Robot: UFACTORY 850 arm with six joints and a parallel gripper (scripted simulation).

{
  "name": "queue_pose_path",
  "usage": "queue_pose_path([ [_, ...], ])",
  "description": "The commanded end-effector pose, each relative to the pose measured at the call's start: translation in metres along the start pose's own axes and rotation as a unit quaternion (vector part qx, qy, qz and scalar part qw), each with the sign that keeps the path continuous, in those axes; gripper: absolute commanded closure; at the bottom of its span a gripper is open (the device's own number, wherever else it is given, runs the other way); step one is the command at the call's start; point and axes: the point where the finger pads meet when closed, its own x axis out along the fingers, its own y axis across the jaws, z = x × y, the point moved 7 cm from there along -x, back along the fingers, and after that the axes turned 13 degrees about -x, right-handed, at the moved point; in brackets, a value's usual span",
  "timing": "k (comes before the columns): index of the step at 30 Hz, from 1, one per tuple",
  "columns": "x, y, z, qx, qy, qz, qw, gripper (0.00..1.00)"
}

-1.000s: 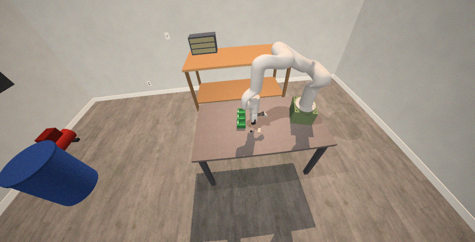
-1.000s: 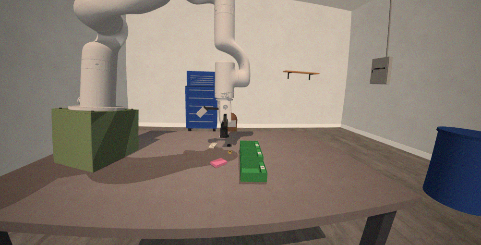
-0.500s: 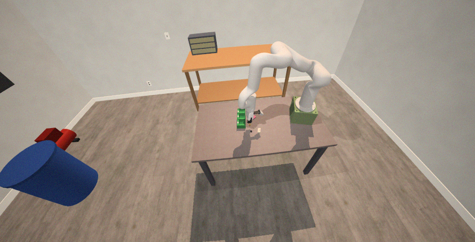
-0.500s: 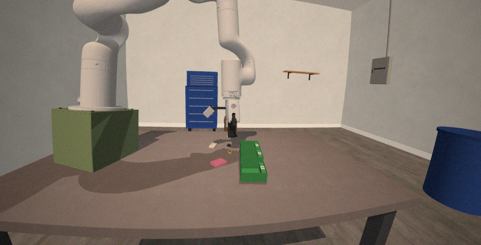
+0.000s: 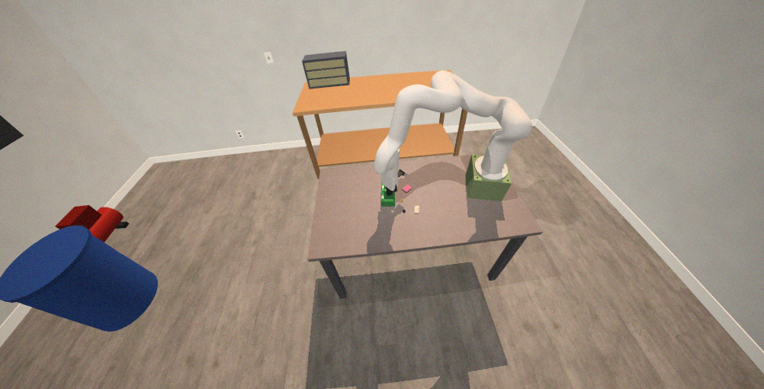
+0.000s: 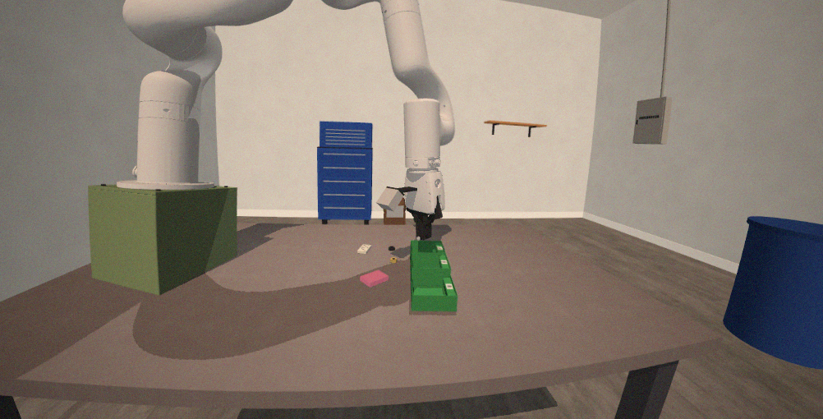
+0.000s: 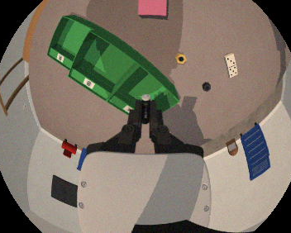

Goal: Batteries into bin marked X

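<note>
— Green plastic is seen first: what is it?

— A row of three joined green bins point(image 7: 108, 66) is set on the brown table point(image 6: 518, 301), each compartment carrying a small white label; the marks on the labels cannot be read.

— Where is the gripper point(image 7: 145, 103) held?

— It is hung from the white arm point(image 6: 423, 128) above the end compartment of the row — the far one in the exterior view — just over its rim. In the wrist view the dark fingers are seen drawn nearly together.

— Is anything clamped between them?

— Yes, a small grey cylinder point(image 7: 145, 97), seemingly a battery, is pinched at the fingertips, clear of the table and over the edge of the bin row.

— What is left on the table?

— A pink block point(image 7: 152, 3) is lain beside the bins. A small yellow ring point(image 7: 181, 59), a small black round piece point(image 7: 207, 86) and a white domino point(image 7: 231, 66) are scattered near one another, apart from the bins; what the black piece is cannot be told.

— And the arm's mounting?

— It is stood on a green pedestal point(image 6: 115, 243) at the left of the table in the exterior view, well apart from the bins.
</note>
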Motion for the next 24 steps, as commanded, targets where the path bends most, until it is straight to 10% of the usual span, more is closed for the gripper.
queue_pose_path([
  [1, 0.0002, -0.0043, 0.0047, -0.038, 0.014, 0.008, 0.999, 1.00],
  [24, 0.0003, -0.0052, 0.0074, -0.398, 0.023, 0.027, 0.917, 1.00],
])
